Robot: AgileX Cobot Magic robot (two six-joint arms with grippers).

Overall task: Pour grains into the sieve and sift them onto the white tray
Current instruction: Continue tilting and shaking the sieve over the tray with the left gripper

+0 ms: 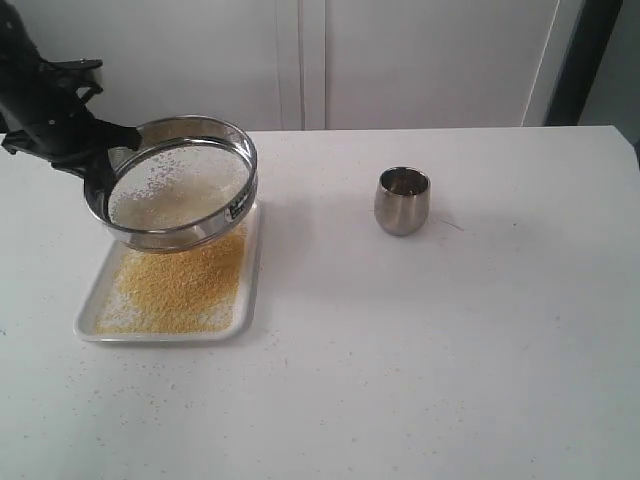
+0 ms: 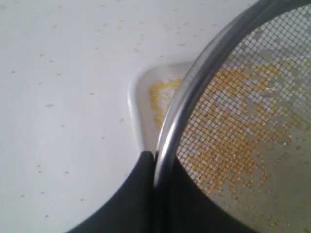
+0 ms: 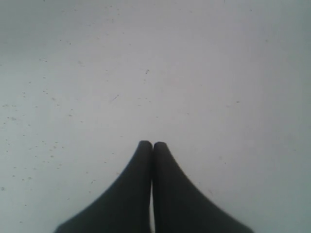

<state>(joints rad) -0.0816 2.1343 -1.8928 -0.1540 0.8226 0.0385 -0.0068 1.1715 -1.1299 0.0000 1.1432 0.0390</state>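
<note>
the sifting step is being carried out: the sieve (image 1: pixel 180 185) is being held tilted above the far end of the white tray (image 1: pixel 88 322), at the left of the table (image 1: pixel 450 360). whether its low edge is touching the tray cannot be told. its rim is being pinched on the left side by the left gripper (image 2: pixel 154 158), with one finger outside the steel wall and one inside. the whitish grains (image 1: pixel 170 190) are being retained on the mesh, while the golden-yellow grains (image 1: pixel 185 285) are lying spread over the tray floor beneath, thickest toward its middle and near end. pouring is being judged as done, since the steel cup (image 1: pixel 402 200) is standing upright and alone, well apart to the right; whether anything is left in it cannot be told. the right gripper (image 3: pixel 152 145) is being shown pressed together on nothing, over bare table, and is not being caught by the exterior view. the next move is being judged to call for gentle shaking with the sieve centred over the tray, so that falling grains are being caught inside the rim rather than scattered among the specks on the table.
</note>
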